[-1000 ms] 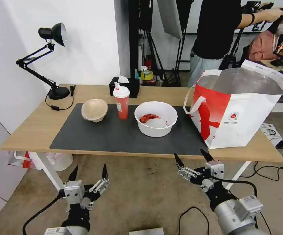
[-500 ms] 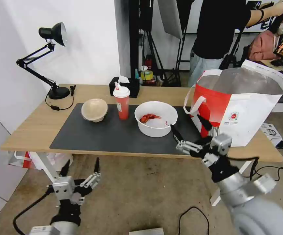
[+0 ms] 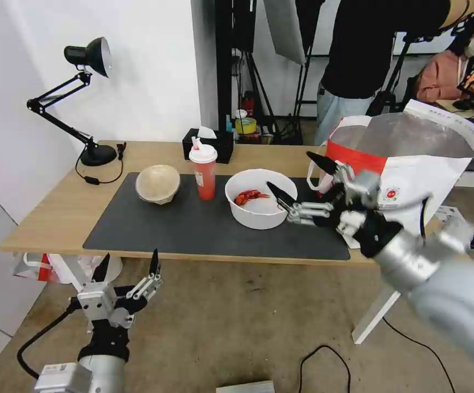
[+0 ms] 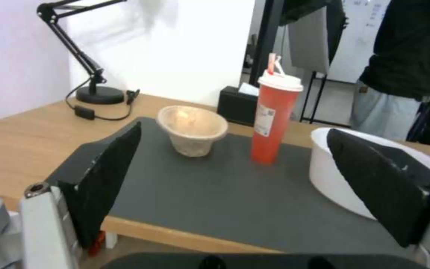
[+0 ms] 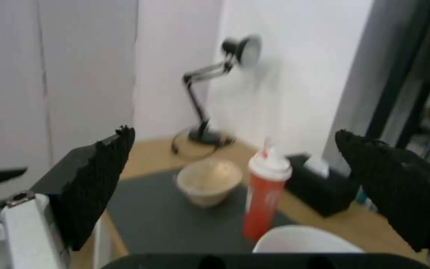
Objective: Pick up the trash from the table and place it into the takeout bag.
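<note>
On the dark mat (image 3: 193, 232) of the light-wood table (image 3: 51, 215) stand the trash items: a beige paper bowl (image 3: 158, 184), a red cup with white lid and straw (image 3: 204, 176), and a wide white bowl (image 3: 250, 215) with red scraps. The takeout bag (image 3: 431, 174) stands open at the table's right end, foil lining showing. My right gripper (image 3: 290, 170) hovers open over the mat between the white bowl's right rim and the bag. My left gripper (image 3: 130, 257) is held open in front of the table's front edge. The wrist views show the cup (image 4: 274, 116) (image 5: 267, 194), beige bowl (image 4: 192, 127) (image 5: 207, 183) and white bowl (image 4: 334, 172) (image 5: 304, 239).
A black desk lamp (image 3: 87, 54) and its cord sit at the back left corner. A black tissue box (image 3: 211, 144) stands behind the cup. A person in black stands behind the bag. Cables (image 3: 324, 355) lie on the floor in front.
My right arm has risen from in front of the table's edge and reached forward over the mat, up beside the white bowl. My left gripper has drifted slightly up and left.
</note>
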